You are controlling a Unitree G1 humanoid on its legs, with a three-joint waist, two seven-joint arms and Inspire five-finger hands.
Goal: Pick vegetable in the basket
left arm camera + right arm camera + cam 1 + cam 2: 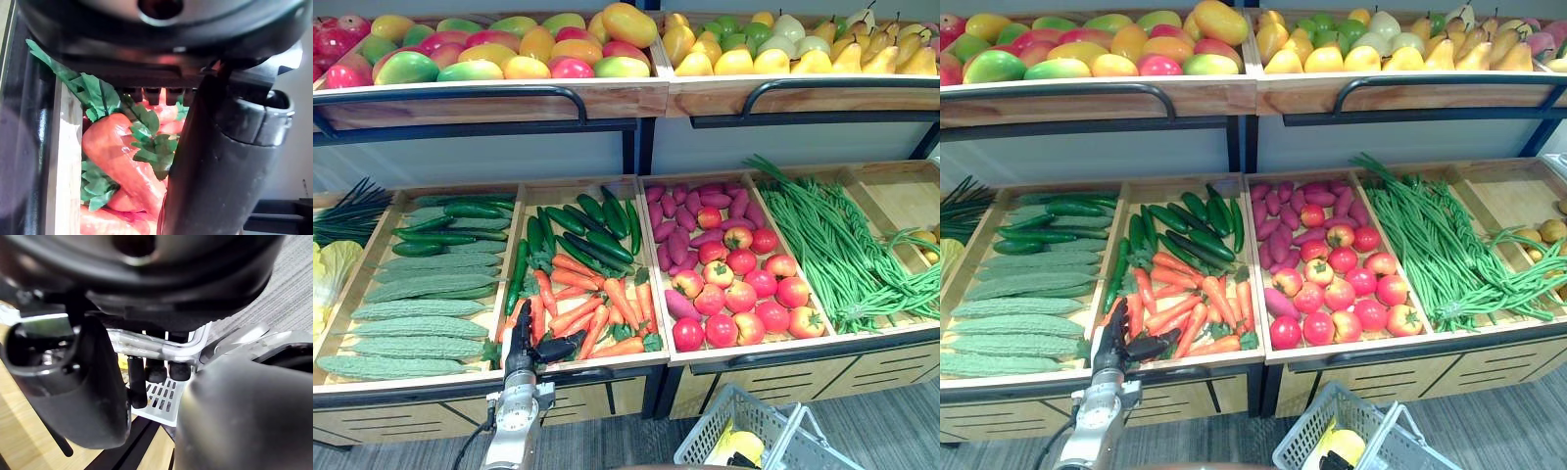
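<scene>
1. Nearest me, low by the floor, sits the white slotted basket (pixel 705 436) with something yellow (pixel 736 446) inside it.
2. My right hand (pixel 146 289) is at that basket, its fingers (pixel 138 382) curled round the plastic handle (pixel 161 346).
3. Next comes my left hand (pixel 526 345), at the front rail of the carrot bin. Its fingers are straight and point away from me, the thumb sticks out to my right, and it grips nothing.
4. Just past those fingertips lie the carrots (pixel 592 304), heaped in the near half of the bin. Most have their long axis running near to far or on a slant, and several leafy tops face the front rail. The closest carrot (pixel 112 152) lies slantwise under green leaves; I cannot tell whether I touch it.
5. Behind them in the same bin, dark cucumbers (pixel 592 230) slant away from me.
6. Pale bumpy gourds (pixel 416 323) lie crosswise in the bin to my left. Tomatoes (pixel 744 294), purple sweet potatoes (pixel 680 230) and long beans (pixel 832 245) are to my right.
7. Farthest, the upper shelf holds mangoes (pixel 509 49) and pears (pixel 803 54).
</scene>
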